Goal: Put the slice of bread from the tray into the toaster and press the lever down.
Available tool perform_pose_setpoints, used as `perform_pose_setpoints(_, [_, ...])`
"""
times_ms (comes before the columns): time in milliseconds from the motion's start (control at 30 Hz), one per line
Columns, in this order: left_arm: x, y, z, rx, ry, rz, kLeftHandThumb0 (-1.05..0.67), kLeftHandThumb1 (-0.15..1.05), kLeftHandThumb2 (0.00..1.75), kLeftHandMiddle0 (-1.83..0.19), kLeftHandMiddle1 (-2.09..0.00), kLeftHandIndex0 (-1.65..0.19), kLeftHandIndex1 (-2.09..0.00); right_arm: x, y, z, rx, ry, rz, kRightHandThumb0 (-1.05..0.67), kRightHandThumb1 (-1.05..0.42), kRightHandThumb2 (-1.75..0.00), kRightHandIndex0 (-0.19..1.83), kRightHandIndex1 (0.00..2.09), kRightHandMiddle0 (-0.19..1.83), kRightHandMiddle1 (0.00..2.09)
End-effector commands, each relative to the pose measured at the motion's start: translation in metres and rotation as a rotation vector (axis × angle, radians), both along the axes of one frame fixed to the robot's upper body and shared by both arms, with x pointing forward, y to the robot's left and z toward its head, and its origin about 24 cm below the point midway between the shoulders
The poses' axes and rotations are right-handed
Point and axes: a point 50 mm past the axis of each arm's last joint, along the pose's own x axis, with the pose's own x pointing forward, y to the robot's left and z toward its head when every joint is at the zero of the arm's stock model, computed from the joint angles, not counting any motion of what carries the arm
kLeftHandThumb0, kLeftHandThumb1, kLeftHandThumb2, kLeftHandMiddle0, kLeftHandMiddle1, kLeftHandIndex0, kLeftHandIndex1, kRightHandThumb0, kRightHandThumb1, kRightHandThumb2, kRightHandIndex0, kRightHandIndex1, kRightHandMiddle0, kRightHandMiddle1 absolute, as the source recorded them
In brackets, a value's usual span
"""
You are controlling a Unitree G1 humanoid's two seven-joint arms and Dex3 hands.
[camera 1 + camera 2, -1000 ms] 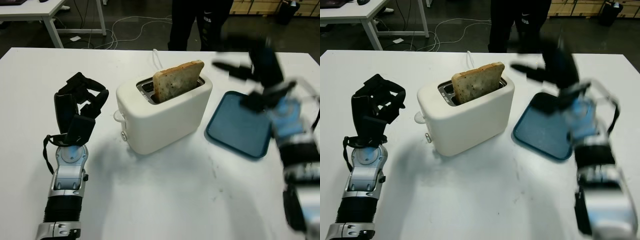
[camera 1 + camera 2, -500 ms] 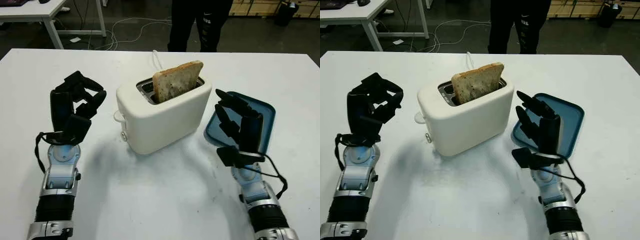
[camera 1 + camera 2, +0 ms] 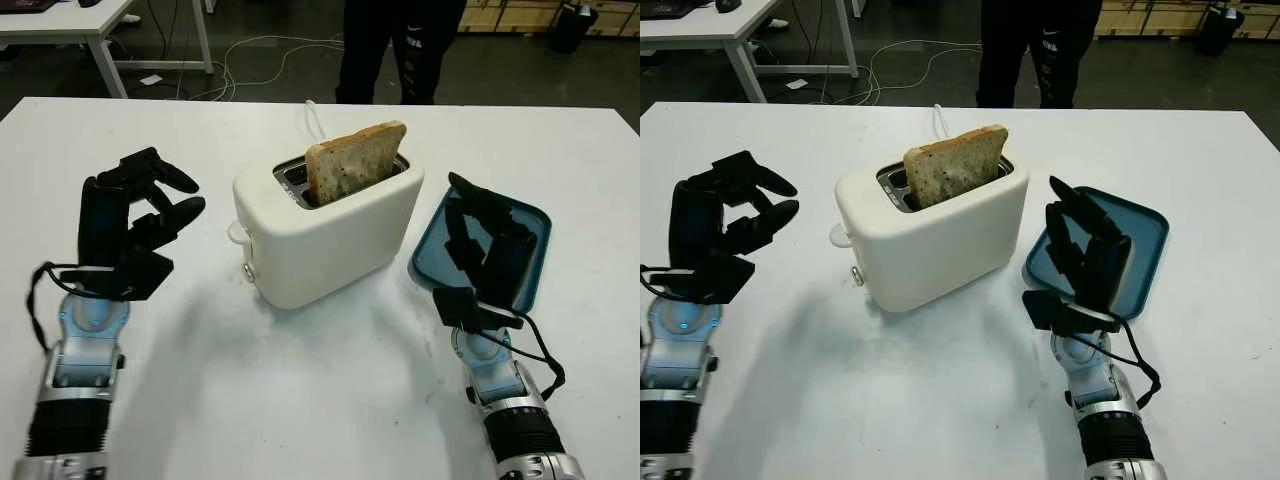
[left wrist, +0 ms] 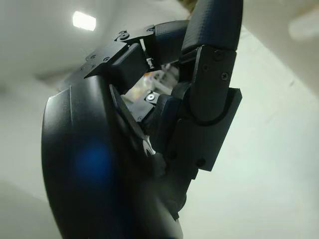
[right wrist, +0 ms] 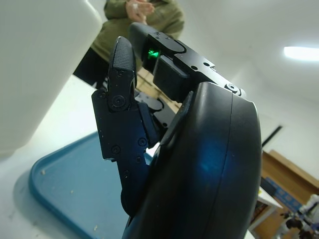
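Poking from toaster (image 3: 330,225), bread (image 3: 355,160) (lower half hidden), lever unseen

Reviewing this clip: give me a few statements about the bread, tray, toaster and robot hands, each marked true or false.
1. The slice of bread stands in a slot of the toaster. True.
2. The blue tray still carries the bread. False: nothing lies on it.
3. The right robot hand holds the bread. False: it holds nothing, raised in front of the tray.
4. The left robot hand is open, on the toaster's other side. True.
5. The bread is fully sunk. False: its upper part sticks out.
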Motion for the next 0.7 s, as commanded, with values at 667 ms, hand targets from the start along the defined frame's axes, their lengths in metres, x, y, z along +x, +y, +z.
perform_pose_setpoints(667, [-0.005,-0.016,-0.009,0.546,-0.018,-0.229,-0.95,0.92,0.51,-1.09,-1.74,-0.87,-0.37,0.004,-0.016,0.004,0.041,-0.029,-0.045,-0.39,-0.92,-0.23,1.04,0.47,1.08,0.01])
